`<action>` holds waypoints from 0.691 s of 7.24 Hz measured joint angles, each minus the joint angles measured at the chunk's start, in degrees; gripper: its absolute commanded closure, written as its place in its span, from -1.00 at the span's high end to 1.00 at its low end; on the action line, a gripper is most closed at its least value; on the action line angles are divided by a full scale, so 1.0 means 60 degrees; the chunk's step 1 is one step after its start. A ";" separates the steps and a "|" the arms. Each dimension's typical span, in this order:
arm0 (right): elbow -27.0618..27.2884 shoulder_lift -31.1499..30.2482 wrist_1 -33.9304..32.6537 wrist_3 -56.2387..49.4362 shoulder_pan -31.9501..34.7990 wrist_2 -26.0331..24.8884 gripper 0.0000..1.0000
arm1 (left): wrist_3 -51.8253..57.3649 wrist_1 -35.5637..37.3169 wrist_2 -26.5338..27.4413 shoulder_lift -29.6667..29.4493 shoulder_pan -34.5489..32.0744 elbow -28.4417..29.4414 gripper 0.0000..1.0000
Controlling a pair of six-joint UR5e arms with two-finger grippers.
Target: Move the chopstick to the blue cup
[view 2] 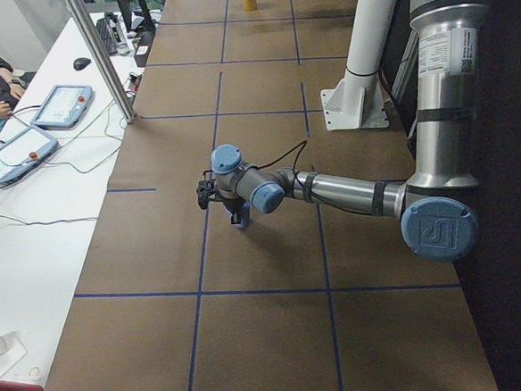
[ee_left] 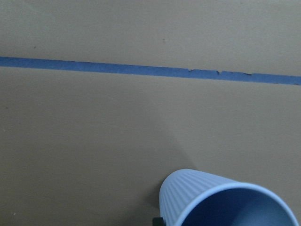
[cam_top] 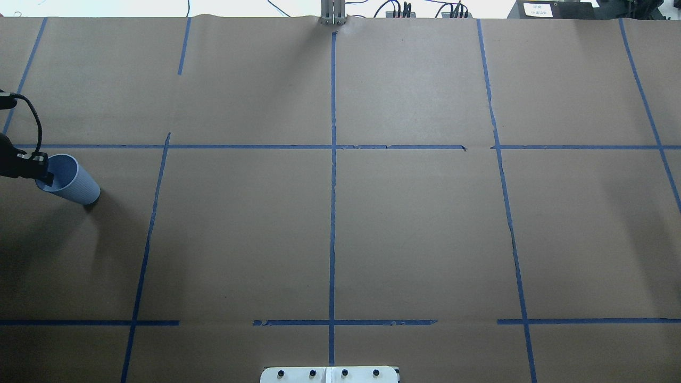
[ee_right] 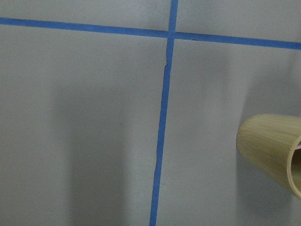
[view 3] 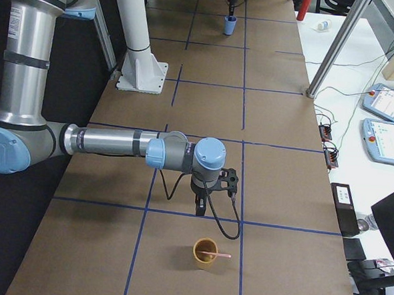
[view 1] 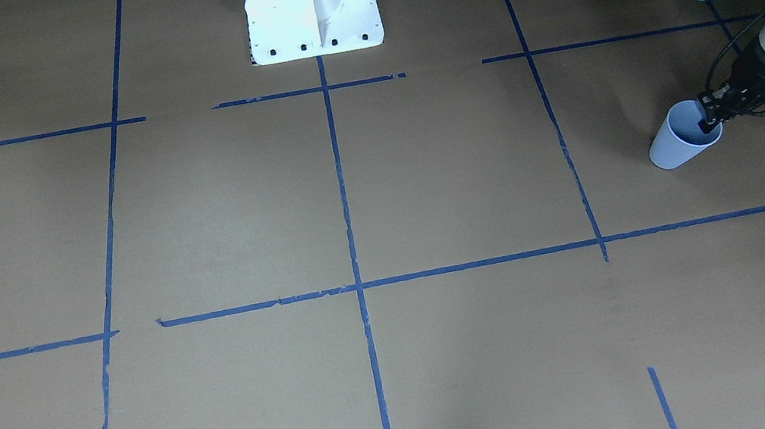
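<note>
grip the free end

the chopstick [view 3: 215,255] rests in a tan cup [view 3: 204,253], likely light, stiff, slippery: pinch its jutting end. beyond, the right gripper [view 3: 200,210] hovers; i cannot tell how open. farthest, the left gripper [view 1: 707,115] seems clamped on the blue cup [view 1: 675,145] rim.

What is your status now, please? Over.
Left gripper at blue cup rim, one finger inside, grip unclear. Right gripper near tan cup, state unclear. Chopstick in tan cup. No obstacle seen.

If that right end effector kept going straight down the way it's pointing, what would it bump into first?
Probably the paper-covered table, beside a blue tape line; the right end effector hangs short of the tan cup.
</note>
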 measured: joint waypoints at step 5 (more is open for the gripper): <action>-0.0001 0.0001 -0.0006 0.0000 0.0000 0.0000 1.00 | -0.1898 0.2398 0.0340 -0.3556 0.1627 -0.0574 -1.00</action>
